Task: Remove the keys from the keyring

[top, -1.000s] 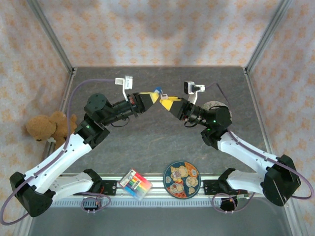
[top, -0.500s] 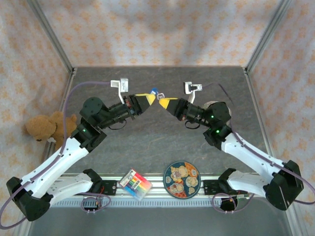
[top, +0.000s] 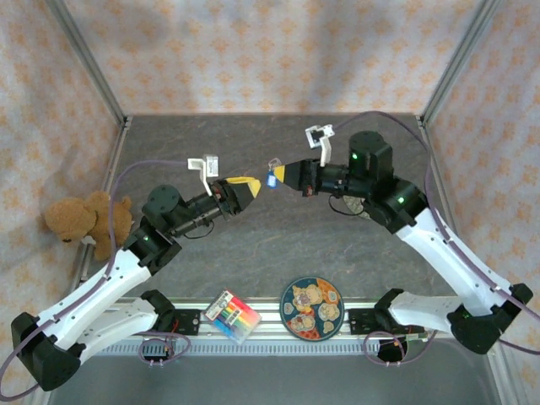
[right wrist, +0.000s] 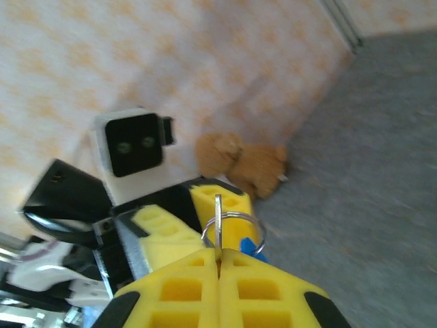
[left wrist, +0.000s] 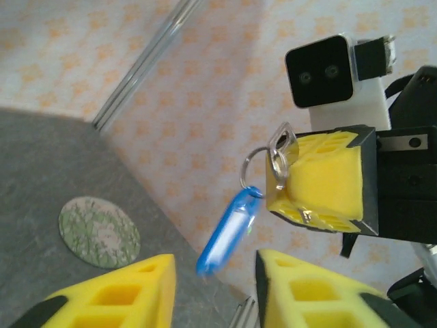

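Right pincer point(top: 280, 175) clamped on small silvery metal key point(left wrist: 280, 147) | bright blue oblong keyring tag point(left wrist: 229, 232) hangs lengthwise below its tip; left pincer point(left wrist: 215, 263) apart, near tag; open air around

The key point(left wrist: 279, 145) is bare silvery metal with a bright sheen, and so is the thin wire ring point(left wrist: 254, 162) through it. The keyring tag point(left wrist: 229, 232) looks like glossy, half-clear blue plastic. The pads point(left wrist: 321, 179) of the right gripper point(right wrist: 218, 256) and the fingers point(left wrist: 300, 290) of the left gripper point(left wrist: 213, 277) are matt yellow plastic with open cells. The table point(top: 278, 245) is speckled and matt. The teddy bear point(top: 84, 221) is fuzzy plush. The arm shells point(top: 439, 247) are smooth white plastic, and the frame rails point(top: 93, 66) are dull metal.
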